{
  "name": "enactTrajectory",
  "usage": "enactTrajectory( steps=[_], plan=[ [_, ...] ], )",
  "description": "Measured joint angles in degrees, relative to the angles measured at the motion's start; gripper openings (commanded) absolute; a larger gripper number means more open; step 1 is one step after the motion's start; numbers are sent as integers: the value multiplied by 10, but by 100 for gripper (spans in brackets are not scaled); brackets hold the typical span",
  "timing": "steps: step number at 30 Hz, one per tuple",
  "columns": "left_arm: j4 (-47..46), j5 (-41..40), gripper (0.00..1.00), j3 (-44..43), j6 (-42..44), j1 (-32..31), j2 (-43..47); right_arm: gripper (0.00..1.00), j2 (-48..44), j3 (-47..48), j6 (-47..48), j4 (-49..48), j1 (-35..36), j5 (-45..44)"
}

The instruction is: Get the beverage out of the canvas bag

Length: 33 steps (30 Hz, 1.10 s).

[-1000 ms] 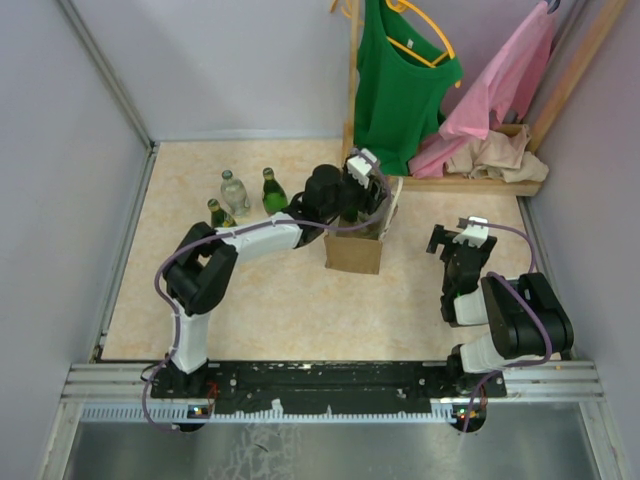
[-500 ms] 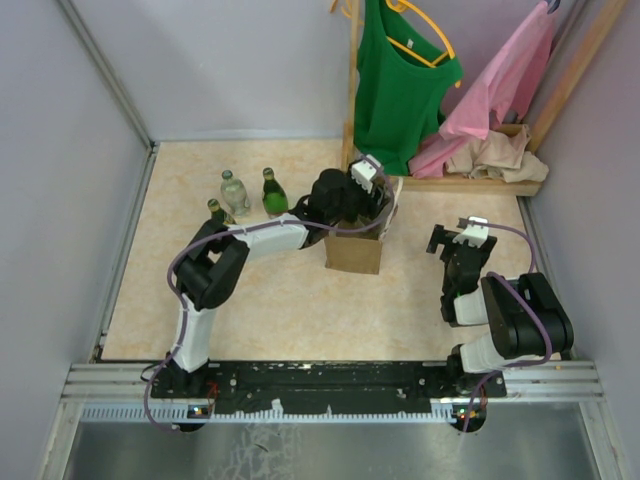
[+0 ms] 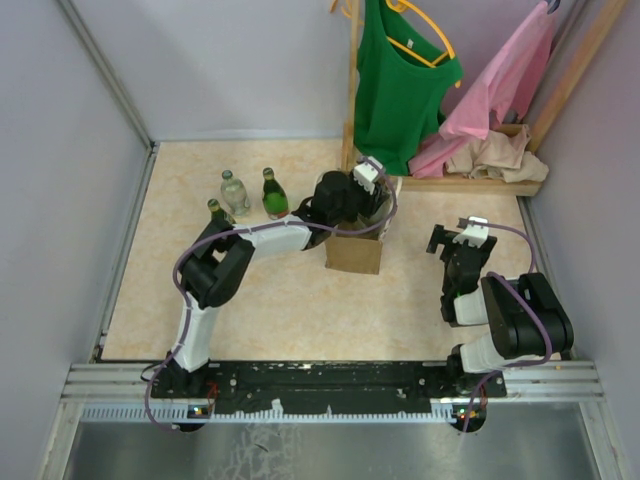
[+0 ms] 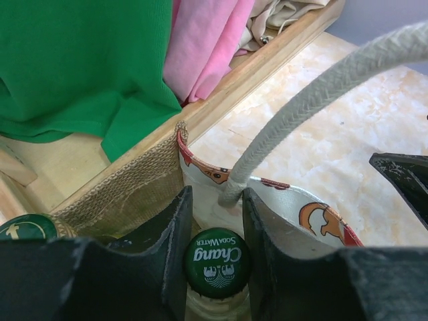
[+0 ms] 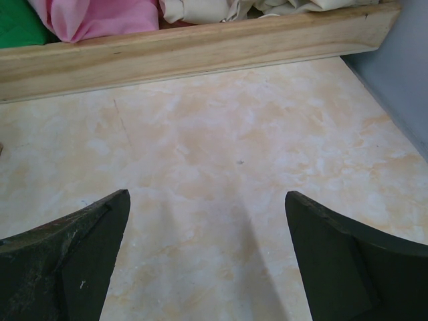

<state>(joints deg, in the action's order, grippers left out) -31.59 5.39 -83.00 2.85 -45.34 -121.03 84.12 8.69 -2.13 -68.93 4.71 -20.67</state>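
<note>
The tan canvas bag [image 3: 353, 252] stands upright mid-floor; its burlap wall [image 4: 134, 194] and a white rope handle [image 4: 314, 93] show in the left wrist view. My left gripper [image 3: 365, 205] reaches down into the bag's open top. Its two fingers [image 4: 215, 200] press against both sides of a green "Chang Soda Water" cap on a glass beverage bottle [image 4: 217, 263] inside the bag. A second green cap [image 4: 20, 227] shows at the left. My right gripper [image 3: 450, 238] is open and empty over bare floor [image 5: 207, 200], right of the bag.
Three bottles [image 3: 234, 192] [image 3: 274, 193] [image 3: 218, 212] stand on the floor left of the bag. A wooden rack base [image 3: 470, 183] with a green shirt [image 3: 400, 80] and pink and beige cloth [image 3: 490, 90] stands behind. Grey walls enclose the floor.
My left gripper has sunk lower into the bag's top and its arm has shifted slightly. The right arm has not moved.
</note>
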Motion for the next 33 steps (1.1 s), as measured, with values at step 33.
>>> enactTrajectory(
  steps=[33],
  plan=[
    [172, 12, 0, -112, 19, 0, 150, 99, 0, 0, 0, 0, 0, 0]
  ],
)
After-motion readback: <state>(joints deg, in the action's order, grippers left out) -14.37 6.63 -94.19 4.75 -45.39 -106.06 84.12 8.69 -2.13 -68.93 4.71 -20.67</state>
